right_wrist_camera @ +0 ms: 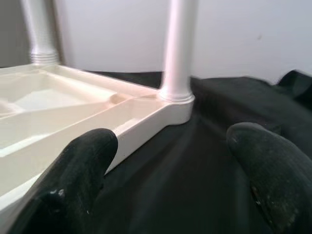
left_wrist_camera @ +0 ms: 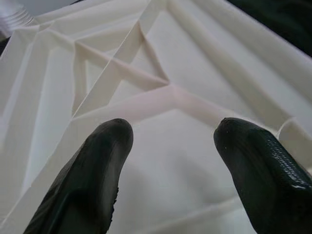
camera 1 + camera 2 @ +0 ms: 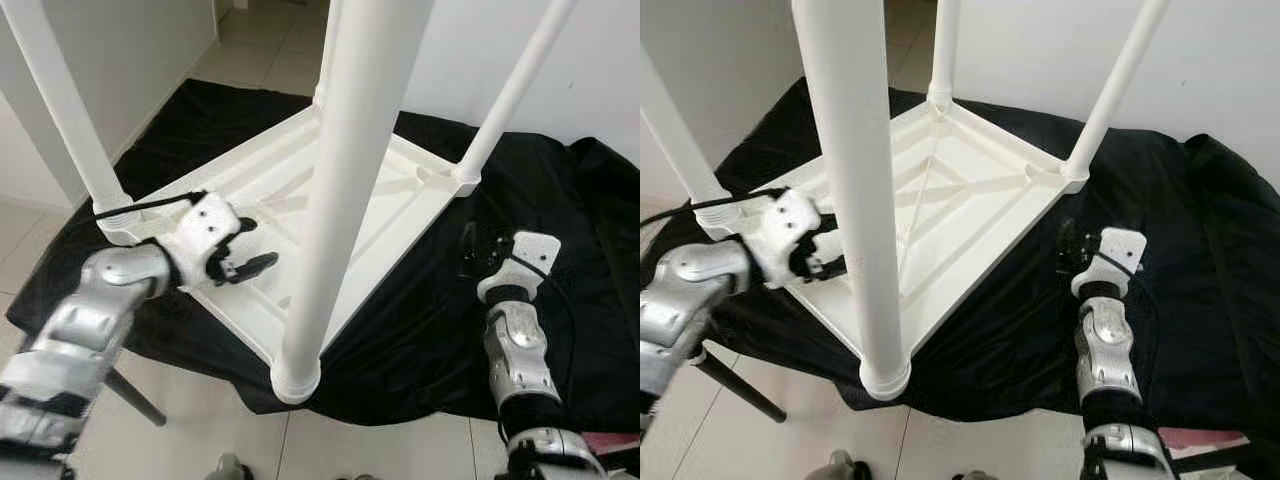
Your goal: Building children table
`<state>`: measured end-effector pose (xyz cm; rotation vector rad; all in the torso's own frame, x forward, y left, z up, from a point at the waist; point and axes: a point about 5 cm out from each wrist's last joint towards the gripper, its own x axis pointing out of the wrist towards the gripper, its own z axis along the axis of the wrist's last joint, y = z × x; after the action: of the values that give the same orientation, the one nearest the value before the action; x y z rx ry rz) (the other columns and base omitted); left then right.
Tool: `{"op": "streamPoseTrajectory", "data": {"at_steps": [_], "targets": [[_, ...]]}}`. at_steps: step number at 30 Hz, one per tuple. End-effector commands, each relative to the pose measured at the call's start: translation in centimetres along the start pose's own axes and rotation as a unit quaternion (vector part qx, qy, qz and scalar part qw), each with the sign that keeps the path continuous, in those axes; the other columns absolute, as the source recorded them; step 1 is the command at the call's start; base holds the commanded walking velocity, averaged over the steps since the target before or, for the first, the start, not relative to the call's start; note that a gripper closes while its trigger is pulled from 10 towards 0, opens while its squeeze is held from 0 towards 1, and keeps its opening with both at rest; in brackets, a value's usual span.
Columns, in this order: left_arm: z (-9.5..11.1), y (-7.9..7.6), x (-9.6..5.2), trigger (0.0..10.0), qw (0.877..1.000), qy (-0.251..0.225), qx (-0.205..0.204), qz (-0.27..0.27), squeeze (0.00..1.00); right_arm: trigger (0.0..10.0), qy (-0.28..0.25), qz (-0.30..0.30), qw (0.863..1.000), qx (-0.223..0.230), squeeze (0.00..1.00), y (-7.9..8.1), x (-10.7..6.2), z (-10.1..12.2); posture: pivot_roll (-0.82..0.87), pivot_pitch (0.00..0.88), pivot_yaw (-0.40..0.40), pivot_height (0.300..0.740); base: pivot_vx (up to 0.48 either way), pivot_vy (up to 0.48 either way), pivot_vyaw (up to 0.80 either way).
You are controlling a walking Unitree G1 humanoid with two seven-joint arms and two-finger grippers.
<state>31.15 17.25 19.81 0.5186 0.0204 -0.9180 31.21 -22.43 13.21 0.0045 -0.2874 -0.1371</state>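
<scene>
A white plastic children's table (image 3: 290,180) lies upside down on a black cloth (image 3: 420,300), its ribbed underside up. Several white legs stand in its corners: the near leg (image 3: 340,190), the left leg (image 3: 70,110), the right leg (image 3: 510,95) and the far leg (image 3: 943,50). My left gripper (image 3: 245,250) hovers open just over the tabletop's underside near the left corner, with nothing between its fingers (image 2: 97,175). My right gripper (image 3: 475,250) rests low over the cloth to the right of the table, open and empty, pointing toward the right leg's socket (image 1: 175,100).
The cloth covers a work table on a light tiled floor (image 3: 250,440). White walls (image 3: 1200,70) stand behind and to the left. A dark thin rod (image 3: 135,395) slants over the tiles by my left arm. A pink object (image 3: 1200,440) peeks out at the cloth's near right edge.
</scene>
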Motion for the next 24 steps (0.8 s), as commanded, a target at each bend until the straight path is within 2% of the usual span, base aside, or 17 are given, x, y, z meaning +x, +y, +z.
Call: {"op": "streamPoseTrajectory", "data": {"at_steps": [1, 3, 7, 10, 14, 24], "targets": [[-0.1, -0.9, -0.2, 10.0, 0.997, 0.008, 0.005, -0.074, 0.0, 10.0, 0.007, 0.015, 1.0, 0.001, 0.0, 0.4, -0.4, -0.1, 0.06, 0.093, -0.065, 0.74, 0.0, 0.0, 0.0], [-0.6, -1.0, -0.5, 10.0, 0.996, 0.028, 0.011, -0.087, 0.0, 10.0, 0.023, 0.028, 0.999, 0.001, 0.0, 1.3, -1.6, -0.8, 0.06, 0.094, -0.065, 0.74, 0.0, 0.0, 0.0], [-1.4, -1.4, -0.7, 10.0, 0.992, 0.059, 0.017, -0.111, 0.0, 10.0, 0.03, 0.037, 0.999, 0.008, 0.0, 2.1, -2.2, -1.0, 0.06, 0.094, -0.062, 0.74, 0.0, 0.0, 0.0], [-1.7, -1.5, -0.7, 10.0, 0.991, 0.068, 0.018, -0.116, 0.0, 10.0, 0.029, 0.039, 0.999, 0.009, 0.0, 2.2, -2.2, -1.0, 0.06, 0.094, -0.062, 0.74, 0.0, 0.0, 0.0], [-2.9, -2.2, -0.6, 10.0, 0.984, 0.11, 0.033, -0.138, 0.0, 10.0, 0.031, 0.045, 0.998, 0.009, 0.0, 1.9, -2.1, -0.6, 0.04, 0.097, -0.055, 0.74, 0.0, 0.0, 0.0], [-4.3, -2.3, 0.0, 10.0, 0.975, 0.16, 0.063, -0.141, 0.0, 10.0, 0.033, 0.044, 0.998, 0.001, 0.0, 1.3, -2.0, -0.2, 0.04, 0.094, -0.057, 0.74, 0.0, 0.0, 0.0]]}}
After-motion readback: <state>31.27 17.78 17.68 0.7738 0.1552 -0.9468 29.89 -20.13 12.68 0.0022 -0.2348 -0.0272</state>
